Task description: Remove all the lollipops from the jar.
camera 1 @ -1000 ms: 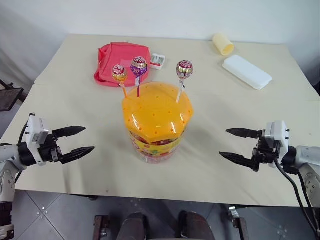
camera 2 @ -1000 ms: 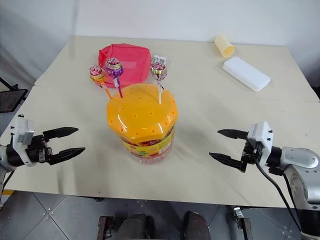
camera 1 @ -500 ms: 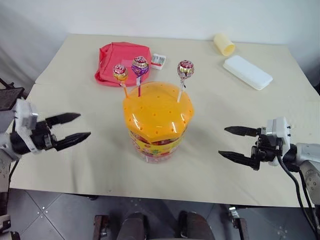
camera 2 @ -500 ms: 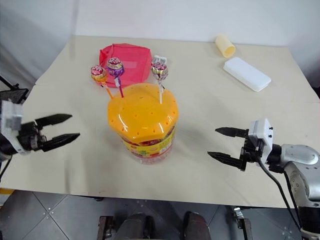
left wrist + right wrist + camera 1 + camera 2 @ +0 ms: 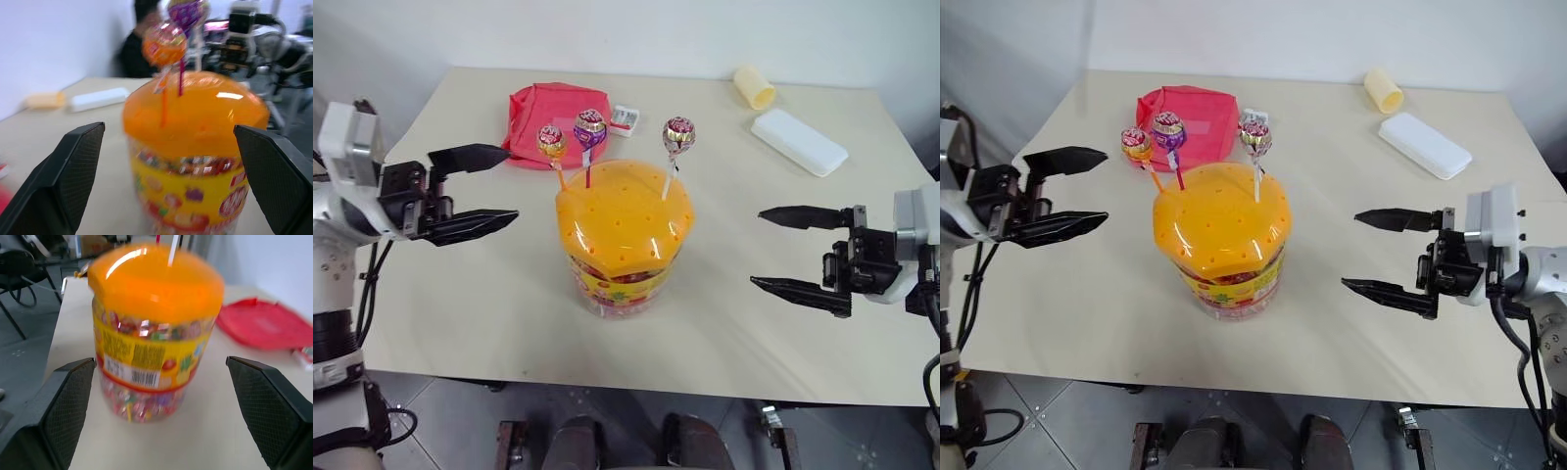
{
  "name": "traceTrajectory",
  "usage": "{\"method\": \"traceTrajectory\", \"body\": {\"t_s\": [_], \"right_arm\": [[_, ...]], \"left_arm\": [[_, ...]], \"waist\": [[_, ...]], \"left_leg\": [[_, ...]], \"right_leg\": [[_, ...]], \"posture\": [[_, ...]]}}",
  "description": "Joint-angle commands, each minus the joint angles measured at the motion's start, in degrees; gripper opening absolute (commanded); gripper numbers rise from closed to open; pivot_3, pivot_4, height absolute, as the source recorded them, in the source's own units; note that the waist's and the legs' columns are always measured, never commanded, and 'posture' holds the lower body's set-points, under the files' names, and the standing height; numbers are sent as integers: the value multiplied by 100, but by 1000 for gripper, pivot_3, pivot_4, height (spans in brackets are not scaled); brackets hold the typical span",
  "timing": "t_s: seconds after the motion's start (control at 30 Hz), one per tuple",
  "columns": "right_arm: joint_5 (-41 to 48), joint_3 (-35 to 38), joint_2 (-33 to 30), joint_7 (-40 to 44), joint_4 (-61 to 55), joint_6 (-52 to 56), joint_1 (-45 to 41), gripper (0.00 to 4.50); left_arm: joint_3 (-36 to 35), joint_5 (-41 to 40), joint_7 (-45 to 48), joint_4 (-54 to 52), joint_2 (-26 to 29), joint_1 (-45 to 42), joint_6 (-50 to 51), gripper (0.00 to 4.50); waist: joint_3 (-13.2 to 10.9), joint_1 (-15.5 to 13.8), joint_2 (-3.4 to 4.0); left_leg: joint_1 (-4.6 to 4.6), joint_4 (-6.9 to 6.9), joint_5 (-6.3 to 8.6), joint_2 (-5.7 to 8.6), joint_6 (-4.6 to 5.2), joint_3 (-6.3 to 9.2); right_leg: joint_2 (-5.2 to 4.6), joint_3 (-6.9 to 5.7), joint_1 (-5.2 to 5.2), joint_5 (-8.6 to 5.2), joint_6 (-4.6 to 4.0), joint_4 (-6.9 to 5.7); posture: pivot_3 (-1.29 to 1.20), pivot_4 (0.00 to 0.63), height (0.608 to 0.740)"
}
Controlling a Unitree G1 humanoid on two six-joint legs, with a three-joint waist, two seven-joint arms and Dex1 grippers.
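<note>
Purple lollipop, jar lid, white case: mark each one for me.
purple lollipop (image 5: 590,127): left eye view, on its foil-wrapped head.
jar lid (image 5: 625,220): left eye view, middle of the orange dome.
white case (image 5: 1424,143): right eye view, centre of its top face.

The scene was evenly and brightly lit, diffuse light giving only faint, soft shadows on the surface (image 5: 509,304); a pale glare streak lay across the jar (image 5: 623,235) on its orange lid in both wrist views; there the jar and the lollipops (image 5: 165,43) were smeared with blur, the far background wholly out of focus; the head views stayed fairly sharp.
</note>
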State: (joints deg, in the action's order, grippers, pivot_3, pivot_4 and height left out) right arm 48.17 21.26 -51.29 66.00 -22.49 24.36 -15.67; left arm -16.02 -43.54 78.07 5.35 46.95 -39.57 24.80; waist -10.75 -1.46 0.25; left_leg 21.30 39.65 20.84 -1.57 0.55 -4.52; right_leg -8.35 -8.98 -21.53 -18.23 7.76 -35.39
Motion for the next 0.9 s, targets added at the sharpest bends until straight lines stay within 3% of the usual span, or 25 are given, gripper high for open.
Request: {"method": "traceTrajectory", "body": {"t_s": [0.03,0.17,0.27,0.67,0.9], "right_arm": [[157,85,3,-212,-283,48,-147,4462],[159,52,27,-299,-333,58,-184,4462],[101,73,32,-351,-359,25,-116,4500],[46,94,123,-621,-473,-102,31,4500],[5,163,84,-608,-475,-146,124,4500]], "left_arm": [[248,71,332,198,-119,-440,-173,4500],[531,301,593,645,-335,-793,-431,4500],[565,369,679,923,-466,-979,-512,3893],[661,613,837,1277,-666,-1363,-594,128],[626,605,766,1390,-791,-1619,-618,55]], "waist": [[0,3,0],[0,5,-1],[0,0,-1],[-1,1,-2],[-2,-13,-3]], "left_leg": [[0,1,0,-1,0,0],[1,7,2,0,3,-1],[3,13,2,0,4,0],[13,33,7,0,13,3],[16,38,9,0,15,6]], "right_leg": [[0,-1,0,0,0,-1],[0,0,-1,0,0,-4],[0,-1,-1,0,0,-6],[-1,-2,-1,0,0,-12],[-2,-3,-1,0,0,-14]], "posture": [[0,150,740],[0,150,740],[0,150,740],[0,150,740],[0,150,740]]}}
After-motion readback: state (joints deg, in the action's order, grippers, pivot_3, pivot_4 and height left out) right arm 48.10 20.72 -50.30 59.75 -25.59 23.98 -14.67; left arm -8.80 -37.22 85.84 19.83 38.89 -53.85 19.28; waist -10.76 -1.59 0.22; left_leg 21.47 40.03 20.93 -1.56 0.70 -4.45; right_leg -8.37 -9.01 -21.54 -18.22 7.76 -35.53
